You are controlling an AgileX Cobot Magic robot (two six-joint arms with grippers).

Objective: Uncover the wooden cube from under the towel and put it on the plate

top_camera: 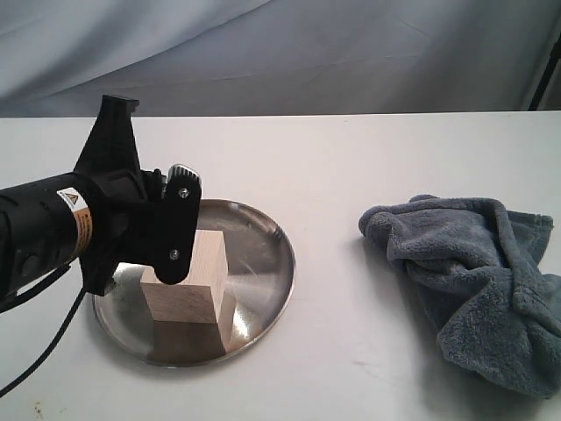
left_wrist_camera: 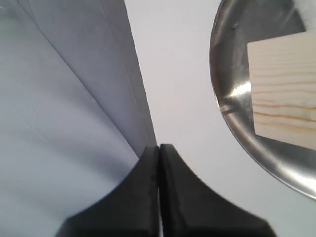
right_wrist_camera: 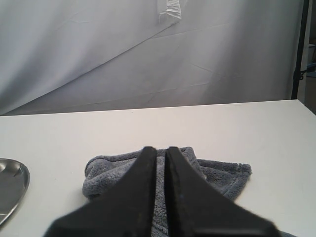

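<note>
The pale wooden cube (top_camera: 200,276) stands uncovered on the shiny steel plate (top_camera: 261,263), left of the middle of the white table. My left gripper (top_camera: 120,103) hovers at the plate's left side, its black fingers pressed together with nothing between them and pointing toward the back. Its wrist view has the cube (left_wrist_camera: 284,94) and plate (left_wrist_camera: 231,64) off to one side of the left gripper (left_wrist_camera: 159,147). The grey-blue towel (top_camera: 473,281) lies crumpled at the right. Raised on the near side of the towel (right_wrist_camera: 106,173), my right gripper (right_wrist_camera: 160,149) is shut and empty; it does not show in the exterior view.
A grey fabric backdrop (top_camera: 280,53) hangs behind the table's far edge. The left arm's black body (top_camera: 53,228) and cable cover the table's left front. The plate's rim (right_wrist_camera: 12,182) peeks into the right wrist view.
</note>
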